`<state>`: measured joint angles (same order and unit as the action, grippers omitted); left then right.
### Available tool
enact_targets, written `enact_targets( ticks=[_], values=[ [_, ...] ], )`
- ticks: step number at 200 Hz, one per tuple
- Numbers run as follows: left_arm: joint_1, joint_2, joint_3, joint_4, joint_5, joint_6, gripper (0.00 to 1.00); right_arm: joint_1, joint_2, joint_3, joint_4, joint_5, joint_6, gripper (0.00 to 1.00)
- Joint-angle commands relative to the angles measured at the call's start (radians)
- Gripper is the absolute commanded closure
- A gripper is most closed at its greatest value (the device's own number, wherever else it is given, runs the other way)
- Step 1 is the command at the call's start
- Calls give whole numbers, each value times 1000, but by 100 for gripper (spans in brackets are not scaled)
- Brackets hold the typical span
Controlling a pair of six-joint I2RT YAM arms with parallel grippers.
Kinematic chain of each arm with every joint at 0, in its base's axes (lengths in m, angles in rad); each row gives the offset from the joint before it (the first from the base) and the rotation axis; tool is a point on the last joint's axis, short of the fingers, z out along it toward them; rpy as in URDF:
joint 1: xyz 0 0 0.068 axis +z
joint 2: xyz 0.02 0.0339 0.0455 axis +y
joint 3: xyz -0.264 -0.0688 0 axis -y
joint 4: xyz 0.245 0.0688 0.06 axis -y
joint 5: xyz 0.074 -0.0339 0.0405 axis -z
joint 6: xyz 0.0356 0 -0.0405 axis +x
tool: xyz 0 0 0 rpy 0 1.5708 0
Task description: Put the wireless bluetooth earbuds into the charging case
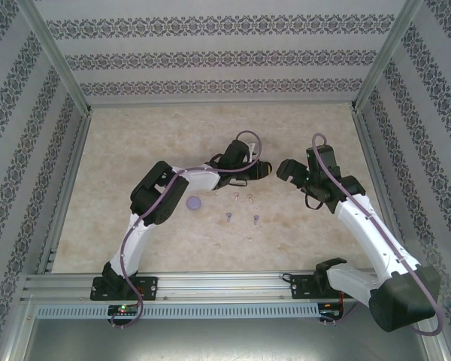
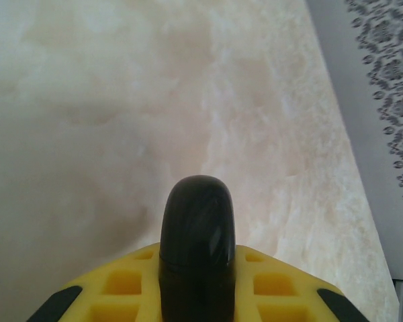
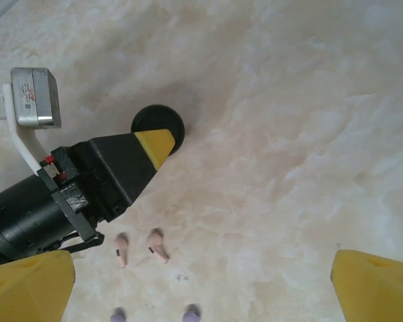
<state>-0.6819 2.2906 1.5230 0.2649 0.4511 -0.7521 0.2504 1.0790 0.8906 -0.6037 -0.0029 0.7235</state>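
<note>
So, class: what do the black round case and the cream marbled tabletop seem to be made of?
The black round case: likely glossy hard plastic; smooth curve with soft reflections. The cream marbled tabletop: matte, cloudy veining, no glare; perhaps printed laminate or stone.

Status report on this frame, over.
Left claw shut on black case. Right claw open, empty. Pink earbuds loose on table. Nothing blocking them.
</note>
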Motion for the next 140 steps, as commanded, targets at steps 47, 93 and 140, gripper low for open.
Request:
enact_targets(
  ticks=[47, 93, 140],
  values=[
    [-8, 20, 102, -320, -62, -16, 71, -7, 48, 73, -73, 71, -1, 2],
    [5, -47, 106, -389, -126, 50, 48, -2, 0, 62, -66, 69, 0, 2],
    [40, -233, 22, -377, -186, 111, 33, 37, -28, 46, -41, 44, 4, 2]
  ],
)
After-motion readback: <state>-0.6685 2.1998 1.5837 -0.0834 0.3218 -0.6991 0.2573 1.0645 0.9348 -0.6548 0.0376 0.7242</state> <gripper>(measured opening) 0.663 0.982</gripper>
